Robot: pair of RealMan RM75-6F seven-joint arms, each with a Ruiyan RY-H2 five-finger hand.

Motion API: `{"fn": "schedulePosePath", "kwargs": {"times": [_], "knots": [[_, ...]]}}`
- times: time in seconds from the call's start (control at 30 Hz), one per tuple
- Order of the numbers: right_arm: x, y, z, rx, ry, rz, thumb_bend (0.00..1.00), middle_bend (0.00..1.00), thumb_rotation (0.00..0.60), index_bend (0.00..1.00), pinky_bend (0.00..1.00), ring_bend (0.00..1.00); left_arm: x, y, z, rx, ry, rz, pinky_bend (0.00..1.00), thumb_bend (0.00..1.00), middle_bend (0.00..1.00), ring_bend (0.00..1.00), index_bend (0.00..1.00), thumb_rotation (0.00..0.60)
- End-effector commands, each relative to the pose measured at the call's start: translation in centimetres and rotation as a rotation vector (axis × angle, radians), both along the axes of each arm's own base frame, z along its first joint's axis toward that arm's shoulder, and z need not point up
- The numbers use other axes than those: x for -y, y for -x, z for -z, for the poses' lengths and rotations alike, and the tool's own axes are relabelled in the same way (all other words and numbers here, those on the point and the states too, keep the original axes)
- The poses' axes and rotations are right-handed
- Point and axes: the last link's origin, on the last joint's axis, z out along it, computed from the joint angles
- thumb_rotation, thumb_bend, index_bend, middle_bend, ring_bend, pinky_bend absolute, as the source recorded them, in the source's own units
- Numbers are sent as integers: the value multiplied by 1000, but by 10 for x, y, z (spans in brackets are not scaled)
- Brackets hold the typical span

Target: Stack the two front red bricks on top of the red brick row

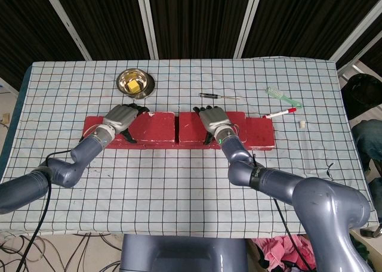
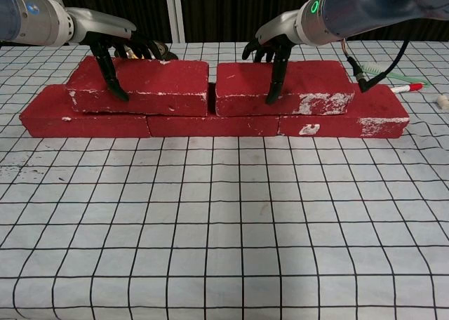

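Table [image 2: 224, 250] covered in white cloth with a dark grid; the near half is bare cloth in the chest view.

Mid-table: red brick row [image 2: 210, 123], three bricks laid end to end, running left to right. On top of it sit two more red bricks, ends almost touching, a narrow dark gap between them. Left upper brick [image 2: 151, 85] covers the left part of the row, leaving the row's left end exposed. Right upper brick [image 2: 302, 87] leaves the right end exposed. White scuffs on the front faces.

Left hand [image 2: 112, 50] rests on the left upper brick near its left end: thumb down over the front face, other fingers curled over the top toward the back edge, clamped on the brick. Right hand [image 2: 273, 50] holds the right upper brick near its middle the same way, thumb on the front face, fingers over the top. Green light on the right wrist.

Beyond the row, head view: a metal bowl [image 1: 135, 82] with something yellow inside, at left; a thin dark tool [image 1: 218, 96] near centre; a red-capped marker [image 1: 279, 113] by the row's right end; a green brush [image 1: 282, 96] further back right; a small white piece [image 1: 302, 123] well to the right.
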Motion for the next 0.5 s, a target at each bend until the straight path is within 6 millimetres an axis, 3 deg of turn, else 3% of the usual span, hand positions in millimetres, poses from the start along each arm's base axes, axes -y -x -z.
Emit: {"fn": "schedulePosePath", "kwargs": {"times": [0.03, 0.5], "knots": [[0, 0, 0, 2, 2, 0, 0, 88, 600, 12, 125, 56, 0, 0, 0, -1, -1, -1, 176, 41, 174, 79, 139, 600], [-1, -1, -1, 2, 1, -7, 0, 74, 600, 0, 125, 48, 0, 0, -1, 1, -7, -4, 176, 41, 174, 79, 138, 600]]}}
